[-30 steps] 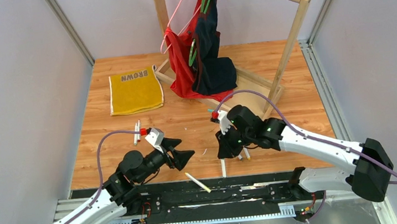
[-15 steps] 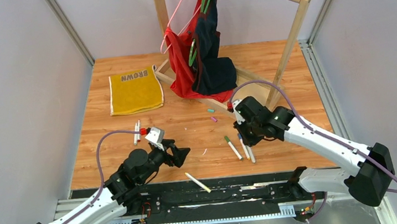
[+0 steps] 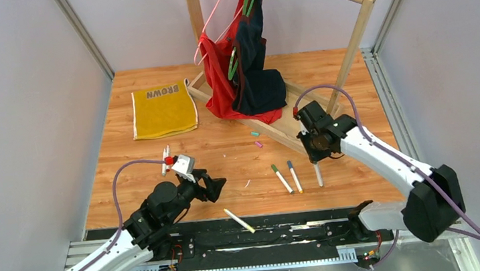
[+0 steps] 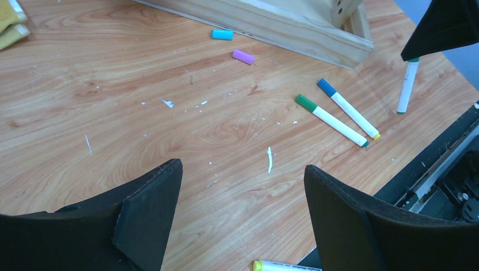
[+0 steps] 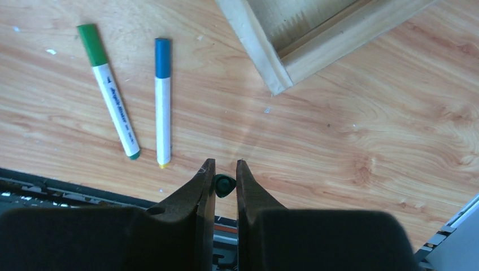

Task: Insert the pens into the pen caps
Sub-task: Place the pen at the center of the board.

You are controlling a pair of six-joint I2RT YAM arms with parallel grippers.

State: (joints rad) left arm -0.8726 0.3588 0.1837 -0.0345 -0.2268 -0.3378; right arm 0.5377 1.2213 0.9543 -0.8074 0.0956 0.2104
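A thin white-barrelled marker pen (image 4: 408, 84) with a teal lower end is clamped in the right gripper (image 5: 224, 165). Its black fingers are drawn narrow around the pen's upper end. The pen is held nearly upright, and whether its tip touches the wood-grain table (image 4: 85, 90) cannot be told. The left gripper (image 4: 242, 169) is spread wide, and nothing is held in it.

Two loose caps are seen just in front of the pale wooden base rail (image 4: 294, 31): a short teal plastic cap (image 4: 222, 34) and a short purple plastic cap (image 4: 243, 56). They lie to the left of the right gripper and farther from the arms, and ahead and to the right of the left gripper. Both arms are about equally near. Each cap lies flat, its long axis roughly across the table, while the pen's axis stands almost vertical. It is judged that the held pen needs neither loose cap; a green cap is already on its upper end.

A green-capped white pen (image 5: 108, 90) and a blue-capped white pen (image 5: 162, 101) lie side by side between the grippers. A yellow-tipped white pen (image 3: 239, 220) lies at the near edge. The barrels are smooth and round, so rolling is to be expected.
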